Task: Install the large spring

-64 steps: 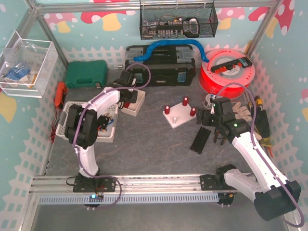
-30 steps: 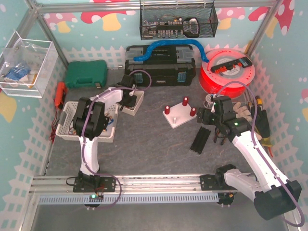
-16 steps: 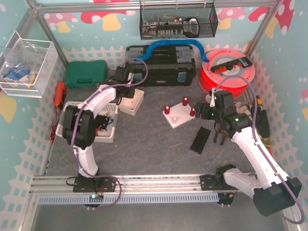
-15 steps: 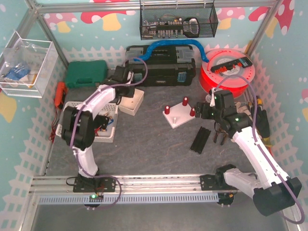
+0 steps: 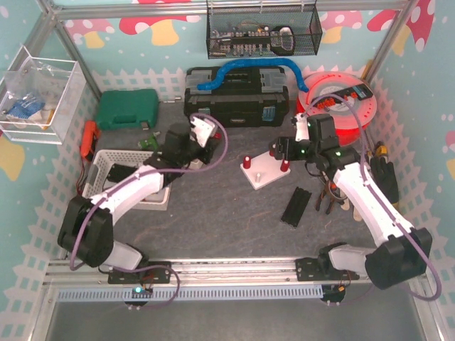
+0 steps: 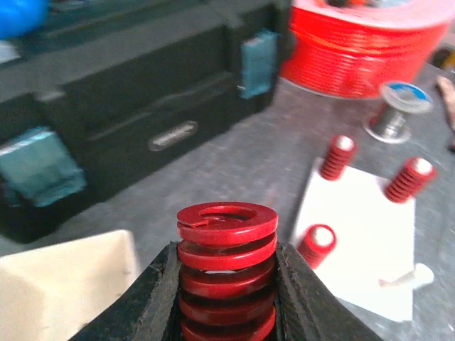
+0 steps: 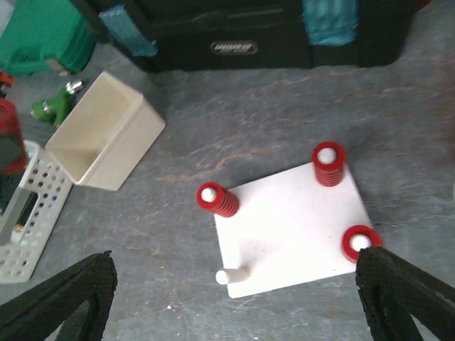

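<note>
My left gripper [image 5: 195, 139] [image 6: 227, 250] is shut on the large red spring [image 6: 227, 226]. It holds the spring upright in the air, left of the white peg plate [image 5: 264, 176] [image 6: 353, 238] [image 7: 293, 234]. Three small red springs sit on pegs at the plate's corners. The fourth peg [image 7: 232, 275] [image 6: 407, 276] is bare. My right gripper [image 5: 284, 149] [image 7: 234, 284] is open and empty. It hovers above the plate, with its fingers [image 7: 71, 302] wide on either side. The top view shows only a little of the large spring.
A beige box [image 7: 106, 131] lies left of the plate, with a white basket [image 5: 117, 174] further left. A black toolbox [image 5: 238, 99] and a red filament spool [image 5: 334, 106] stand behind. A black strip [image 5: 297, 206] lies in front of the plate.
My left arm has come up out of the beige box and swung right towards the plate. My right arm has moved up and left to hover over the plate.
</note>
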You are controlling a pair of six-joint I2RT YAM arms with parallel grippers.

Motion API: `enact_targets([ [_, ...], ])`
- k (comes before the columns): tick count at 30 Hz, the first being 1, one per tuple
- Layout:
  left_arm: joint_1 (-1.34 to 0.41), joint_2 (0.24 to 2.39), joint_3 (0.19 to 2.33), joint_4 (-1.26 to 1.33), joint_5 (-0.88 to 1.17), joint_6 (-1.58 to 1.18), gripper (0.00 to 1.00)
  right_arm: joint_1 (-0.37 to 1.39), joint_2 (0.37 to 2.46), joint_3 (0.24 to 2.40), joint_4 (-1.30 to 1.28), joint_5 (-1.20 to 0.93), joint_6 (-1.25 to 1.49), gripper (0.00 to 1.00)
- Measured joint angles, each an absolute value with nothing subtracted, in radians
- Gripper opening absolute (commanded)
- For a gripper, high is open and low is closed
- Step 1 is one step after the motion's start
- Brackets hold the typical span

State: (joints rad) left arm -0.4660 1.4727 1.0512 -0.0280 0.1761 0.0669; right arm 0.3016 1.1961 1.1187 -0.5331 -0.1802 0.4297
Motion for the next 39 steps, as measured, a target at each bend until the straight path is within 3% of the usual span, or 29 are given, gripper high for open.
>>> enact_targets([
  [7,-0.614,1.373,0.736,0.27,0.221,0.125,0.08,0.303,1.289,1.125,-0.537,-0.362,0.382,0.75],
  [14,-0.805,1.277,0.634,0.433,0.205,0.17,0.06,0.331,1.155,1.098,-0.525,-0.55,0.393,0.65],
  [27,-0.93,1.296,0.608,0.536,0.114,0.18,0.05,0.497,1.084,1.002,-0.516,-0.661,0.435,0.64],
  [39,-0.959,1.311,0.608,0.556,0.093,0.18,0.04,0.519,1.119,0.982,-0.501,-0.638,0.439,0.64],
])
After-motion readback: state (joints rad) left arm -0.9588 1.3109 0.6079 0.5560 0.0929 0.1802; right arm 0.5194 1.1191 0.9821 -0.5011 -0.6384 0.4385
